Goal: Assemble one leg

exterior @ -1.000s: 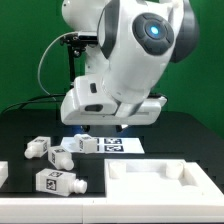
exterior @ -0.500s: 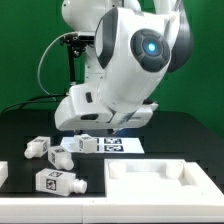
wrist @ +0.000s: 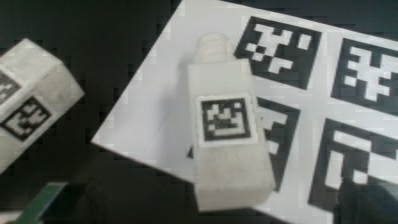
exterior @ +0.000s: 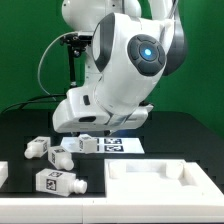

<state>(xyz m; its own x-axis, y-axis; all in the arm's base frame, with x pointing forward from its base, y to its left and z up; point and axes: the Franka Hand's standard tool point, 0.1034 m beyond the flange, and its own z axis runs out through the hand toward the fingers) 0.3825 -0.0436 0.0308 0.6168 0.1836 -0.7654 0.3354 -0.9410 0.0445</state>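
Since the leg (wrist: 222, 130) lies flat on the marker board (wrist: 169, 60), tag upward and one end past the board's edge, I hang my wrist right over it, probably to line up a grasp. My claw is spread, not pressed together. No writing can be read anywhere. I find only square black-and-white tags on this leg, on its neighbour (wrist: 36, 90) and on the board.

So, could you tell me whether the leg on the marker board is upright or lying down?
Lying down: the leg stretches lengthwise across the marker board, its tag facing the wrist camera.
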